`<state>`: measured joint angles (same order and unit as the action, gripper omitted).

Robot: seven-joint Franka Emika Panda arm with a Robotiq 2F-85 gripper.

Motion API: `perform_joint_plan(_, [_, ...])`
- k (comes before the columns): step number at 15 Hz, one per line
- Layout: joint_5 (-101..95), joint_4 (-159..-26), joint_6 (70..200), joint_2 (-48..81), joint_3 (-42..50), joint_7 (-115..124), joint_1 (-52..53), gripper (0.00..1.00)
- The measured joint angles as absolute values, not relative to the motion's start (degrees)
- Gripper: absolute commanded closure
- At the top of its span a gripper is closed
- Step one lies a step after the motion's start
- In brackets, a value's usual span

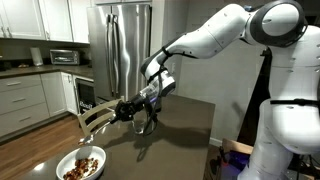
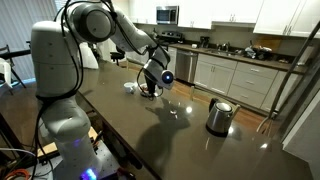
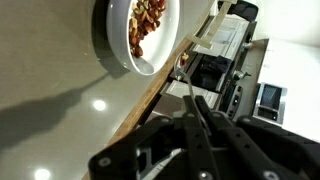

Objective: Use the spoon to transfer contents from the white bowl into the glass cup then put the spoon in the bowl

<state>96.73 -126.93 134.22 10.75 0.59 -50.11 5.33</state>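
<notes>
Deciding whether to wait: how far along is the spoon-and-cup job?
Done: the spoon is picked up. In hand: the shut gripper holds it, apart from the white bowl, which is partly filled with contents. Left: scooping into the glass cup, whose fill I cannot make out, then leaving the spoon in the bowl.

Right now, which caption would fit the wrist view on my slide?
Wrist view: the shut gripper holds the spoon over the dark table, the white bowl of brown pieces ahead.

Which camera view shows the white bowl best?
An exterior view: the whole white bowl shows, with brown pieces inside. The wrist view crops the bowl at the frame edge. In an exterior view it is only a tiny white spot, far off.
</notes>
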Motion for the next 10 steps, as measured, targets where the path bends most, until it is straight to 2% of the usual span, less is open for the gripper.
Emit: perform_joint_plan(10, [92.8,-133.8,137.1,3.8,2.9,-47.7,2.6,0.98])
